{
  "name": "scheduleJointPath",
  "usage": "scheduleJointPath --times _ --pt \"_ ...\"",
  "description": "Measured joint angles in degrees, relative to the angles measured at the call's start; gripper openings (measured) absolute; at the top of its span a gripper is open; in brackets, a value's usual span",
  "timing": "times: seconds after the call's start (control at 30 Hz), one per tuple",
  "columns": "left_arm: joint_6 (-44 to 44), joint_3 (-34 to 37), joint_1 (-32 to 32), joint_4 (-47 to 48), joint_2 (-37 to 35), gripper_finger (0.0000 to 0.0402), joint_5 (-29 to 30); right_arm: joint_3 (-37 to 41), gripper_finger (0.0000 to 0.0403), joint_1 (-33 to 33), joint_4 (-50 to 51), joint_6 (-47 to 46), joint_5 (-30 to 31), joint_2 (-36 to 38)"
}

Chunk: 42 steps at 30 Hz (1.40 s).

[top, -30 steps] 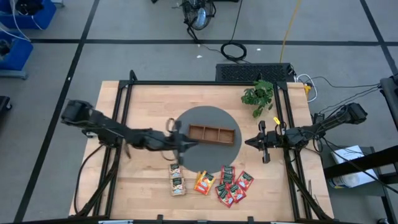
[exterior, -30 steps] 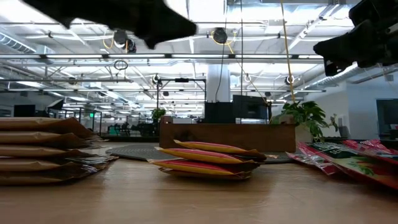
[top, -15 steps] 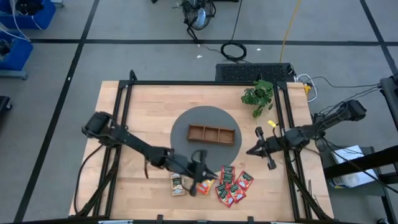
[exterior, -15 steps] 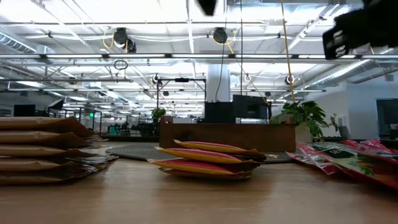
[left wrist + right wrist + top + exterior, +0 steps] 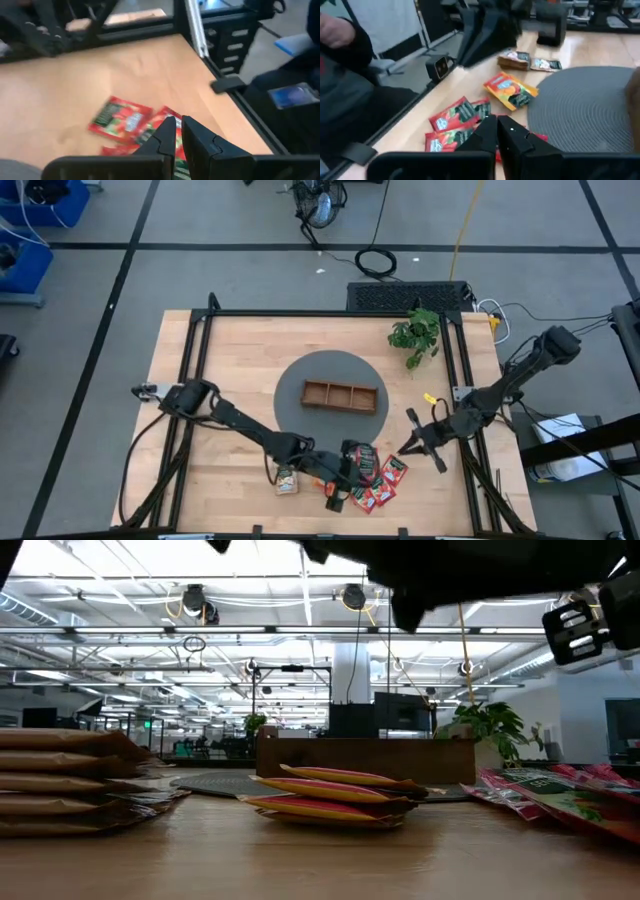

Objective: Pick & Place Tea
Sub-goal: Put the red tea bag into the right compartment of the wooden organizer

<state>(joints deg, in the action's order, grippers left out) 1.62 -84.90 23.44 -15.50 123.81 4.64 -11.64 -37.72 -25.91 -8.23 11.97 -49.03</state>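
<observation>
The tea sachets lie flat in three groups near the table's near edge: a cream stack (image 5: 287,478) (image 5: 70,780), an orange-yellow stack (image 5: 327,476) (image 5: 330,795) and several red ones (image 5: 378,476) (image 5: 120,117) (image 5: 451,119). The brown three-compartment tray (image 5: 340,394) sits on a round grey mat (image 5: 300,375). My left gripper (image 5: 352,464) (image 5: 178,131) hovers shut just above the red sachets. My right gripper (image 5: 403,448) (image 5: 499,131) hangs shut to the right of the red group, pointing at it. In the low view both arms stay high above the table.
A small green plant (image 5: 415,335) stands at the far right of the table. A black metal frame (image 5: 200,370) runs along the table's sides. Bare wood (image 5: 220,350) lies left of the mat. A person's dark sleeve (image 5: 345,45) shows beyond the table's edge.
My left gripper has swung from beside the tray toward the near edge and to the right, ending over the red sachets. My right gripper has moved toward the near edge, toward the red sachets. The sachets and the tray have stayed in place.
</observation>
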Motion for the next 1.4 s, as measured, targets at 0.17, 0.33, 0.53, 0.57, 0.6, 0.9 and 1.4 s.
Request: scheduleJointPath --times 0.17,0.33,0.53,0.57,0.6,0.9,1.4 --pt "2.6 -0.1 0.6 -2.4 1.1 0.0035 -0.6 -0.1 0.0090 -0.6 -10.1 -2.1 0.7 -9.2" --pt "3.7 -0.1 1.3 -1.0 1.2 0.0035 -0.8 -0.1 0.0168 0.2 -20.0 -6.6 1.5 -21.1" --pt "5.4 -0.1 1.1 1.3 1.2 0.0035 0.5 -0.1 0.0207 0.7 -28.4 -11.0 1.6 -31.7" --pt "6.1 -0.1 0.9 1.9 1.4 0.0035 0.5 -0.1 0.0209 0.8 -29.5 -11.8 1.6 -32.9" --pt "6.5 -0.1 0.8 1.9 2.0 0.0035 0.5 -0.1 0.0209 0.9 -30.6 -12.8 1.6 -33.9" --pt "8.0 -0.1 -1.8 -0.3 4.6 0.0035 -0.1 -6.2 0.0201 0.1 -28.1 -14.9 -0.7 -41.4" --pt "9.1 0.0 -2.1 0.7 5.5 0.0035 -3.1 -9.5 0.0201 0.7 -21.0 -21.8 0.2 -44.2"
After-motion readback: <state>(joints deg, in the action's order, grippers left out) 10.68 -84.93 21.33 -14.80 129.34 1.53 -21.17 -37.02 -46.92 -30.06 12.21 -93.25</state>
